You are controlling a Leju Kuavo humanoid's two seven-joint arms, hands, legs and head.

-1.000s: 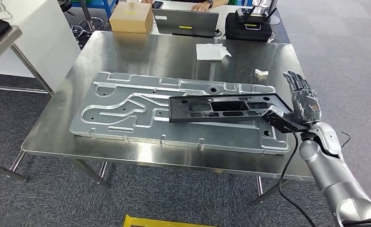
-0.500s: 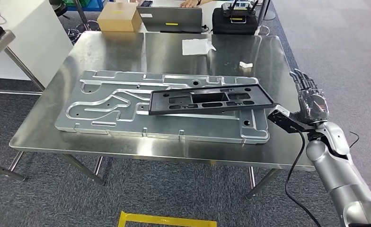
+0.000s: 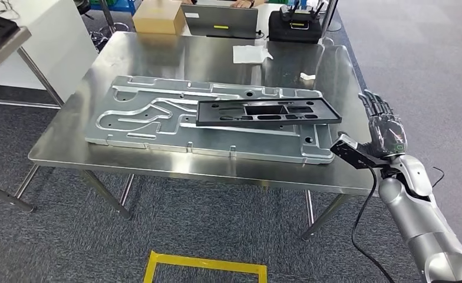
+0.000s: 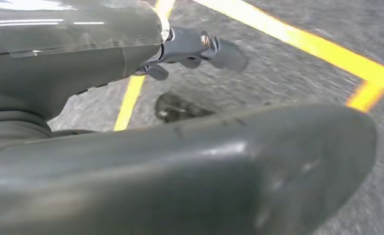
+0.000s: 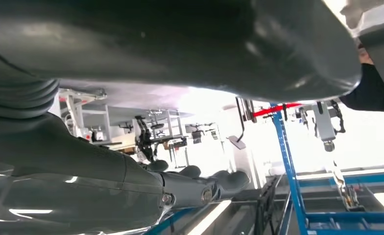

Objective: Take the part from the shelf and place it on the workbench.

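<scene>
We see the black slotted part (image 3: 268,111) lying flat across the grey machined plate (image 3: 152,121) on the tabletop (image 3: 211,59).

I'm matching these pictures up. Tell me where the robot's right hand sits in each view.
Head view: the right hand is at the right, raised past the workbench corner, holding nothing.
Right wrist view: the right hand is close up, with the fingers held apart from the thumb.
Left wrist view: this is the left hand instead, over the floor.
Shared landmark: the yellow floor tape, in the head and left wrist views.
</scene>
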